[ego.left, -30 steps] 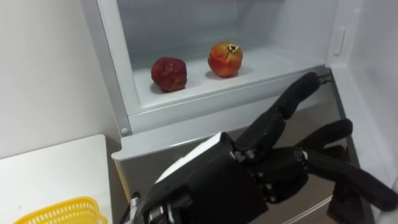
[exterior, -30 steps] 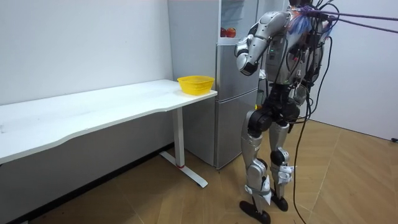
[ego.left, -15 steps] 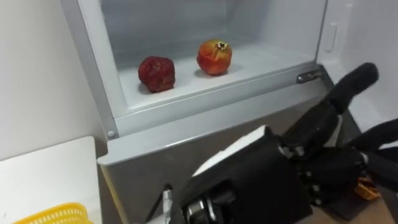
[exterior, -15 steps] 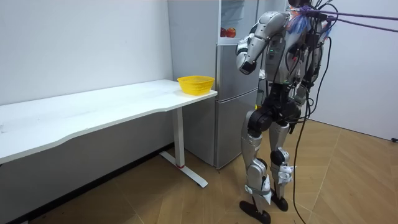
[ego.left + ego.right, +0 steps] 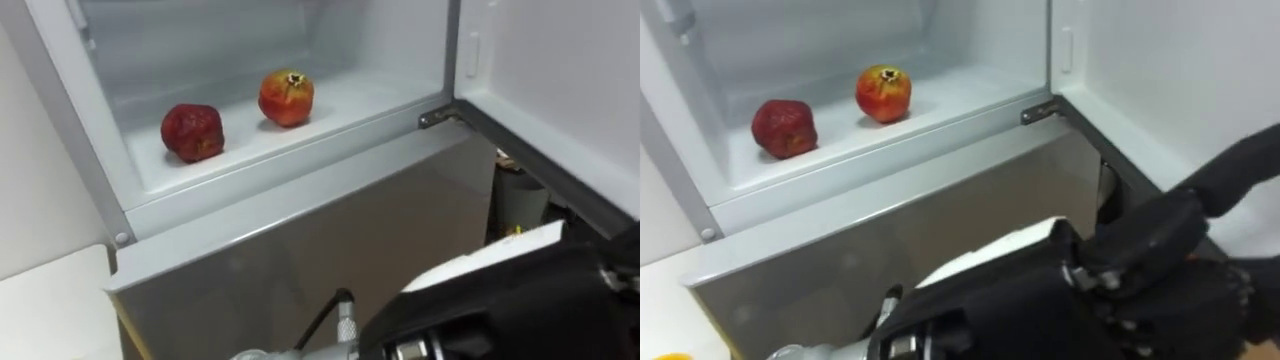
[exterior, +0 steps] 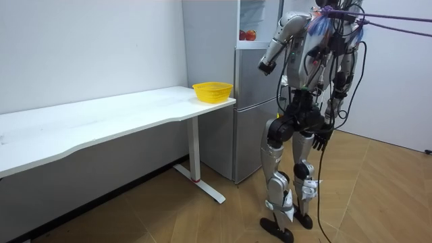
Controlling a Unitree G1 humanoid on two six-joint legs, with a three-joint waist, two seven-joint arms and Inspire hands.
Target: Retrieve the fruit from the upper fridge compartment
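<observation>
No readable txt, labels, nos. or signs anywhere.

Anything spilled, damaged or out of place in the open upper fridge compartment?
Nothing stands out. The dark red fruit and the orange-red pomegranate sit apart on the white shelf, both whole, with no spill around them.

Two round fruits sit apart on the white shelf (image 5: 365, 95) of the upper fridge compartment (image 5: 270, 172), whose door (image 5: 560, 80) stands open at three o'clock; the dark red fruit (image 5: 192, 132) has a dull, slightly lumpy skin and rests nearer the front edge, towards nine o'clock; the pomegranate (image 5: 286, 97) is brighter, orange-red with a yellowish blush, upright with its small dark crown on top; it lies at about two o'clock from the darker one, deeper in the compartment.
</observation>
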